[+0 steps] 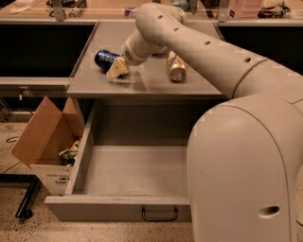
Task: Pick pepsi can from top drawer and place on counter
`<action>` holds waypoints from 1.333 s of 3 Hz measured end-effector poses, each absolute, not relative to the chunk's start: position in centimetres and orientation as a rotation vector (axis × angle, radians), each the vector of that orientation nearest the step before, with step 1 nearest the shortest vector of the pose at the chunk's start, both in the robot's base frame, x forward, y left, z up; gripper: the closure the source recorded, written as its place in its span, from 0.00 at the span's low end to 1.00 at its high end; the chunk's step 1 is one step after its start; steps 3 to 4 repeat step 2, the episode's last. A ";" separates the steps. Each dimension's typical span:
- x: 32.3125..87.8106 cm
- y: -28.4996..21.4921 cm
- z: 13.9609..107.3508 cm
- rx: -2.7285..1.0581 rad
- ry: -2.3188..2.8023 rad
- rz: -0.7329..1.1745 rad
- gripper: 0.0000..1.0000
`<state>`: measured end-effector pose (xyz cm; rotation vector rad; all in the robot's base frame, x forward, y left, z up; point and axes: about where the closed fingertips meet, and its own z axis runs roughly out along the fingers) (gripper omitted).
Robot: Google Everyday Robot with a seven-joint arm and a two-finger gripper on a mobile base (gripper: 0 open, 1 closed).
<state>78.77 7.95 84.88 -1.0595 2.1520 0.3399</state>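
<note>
The pepsi can (104,59), blue with white lettering, lies tilted on its side on the grey counter (142,87), at its left part. My gripper (116,67) is right at the can's near right end, touching or nearly touching it, low over the counter. The arm reaches in from the right and hides how the gripper meets the can. The top drawer (118,208) stands pulled out below the counter, with nothing showing inside it and its dark handle (159,215) at the front.
A gold-tan can (176,66) lies on the counter just right of my wrist. A brown cardboard box (45,139) with scraps stands on the floor left of the drawer. My arm's large body fills the right side. A tan wooden surface (94,7) runs along the back.
</note>
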 end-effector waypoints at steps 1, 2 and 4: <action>78.8 7.9 84.9 -1.059 2.152 0.340 0.00; 78.5 7.6 86.0 -1.040 2.104 0.383 0.00; 78.5 7.6 86.0 -1.040 2.104 0.383 0.00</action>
